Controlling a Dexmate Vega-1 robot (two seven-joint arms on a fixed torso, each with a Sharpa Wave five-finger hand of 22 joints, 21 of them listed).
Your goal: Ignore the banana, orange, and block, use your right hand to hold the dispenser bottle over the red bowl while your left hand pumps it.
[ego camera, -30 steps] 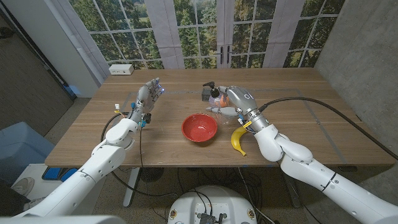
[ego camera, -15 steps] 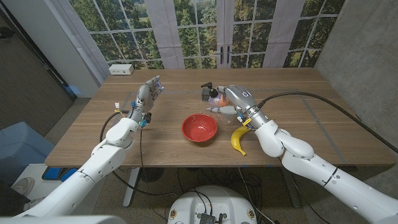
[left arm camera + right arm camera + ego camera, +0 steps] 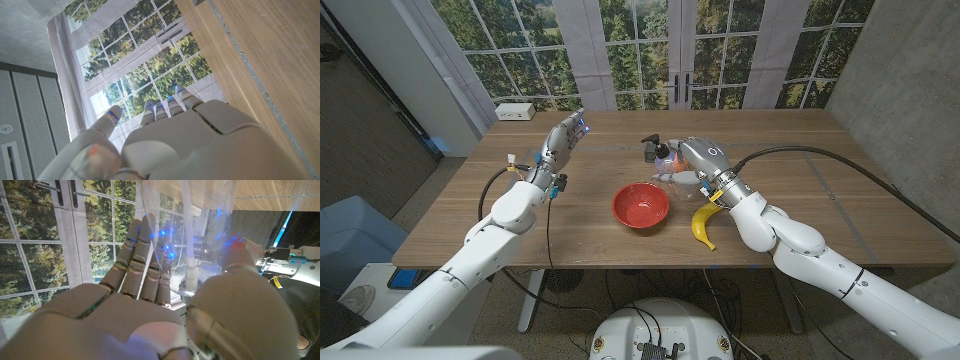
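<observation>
Head view, near to far. Banana [image 3: 702, 224] nearest, at table's [image 3: 840, 190] front edge, just beside R forearm. Red bowl [image 3: 640, 205] next, upright, mid-table, left of banana.

R hand [image 3: 698, 163] just behind bowl's far-right rim, wrapped round clear bottle [image 3: 671, 166]. Fingers closed on bottle body; firm hold. Bottle roughly upright, black pump head [image 3: 651, 140] on top, spout toward robot's left. Bottle behind/beside bowl rim, not clearly over bowl centre; lifted or resting on table: can't tell. Orange bit [image 3: 666, 150] just behind bottle, mostly hidden. Dark block [image 3: 651, 152] touching or just behind pump, can't tell which.

R wrist view: fingers [image 3: 136, 260] pressed along one side of clear bottle wall [image 3: 202, 225], thumb [image 3: 235, 255] on other side; dip tube visible thru plastic. Grip confirmed.

L hand [image 3: 560, 148] well apart from bottle, off to left over table, raised, fingers straight and close together, pointing away from robot. Holds nothing. Not touching pump. L wrist view: palm side of L hand [image 3: 190, 135], fingertips [image 3: 167, 104] extended, thumb apart from rest, nothing btwn them; table edge [image 3: 235, 55] alongside.

Far: white box [image 3: 515, 112] at table's far-left corner. Windows [image 3: 640, 50] w/ trees behind.
</observation>
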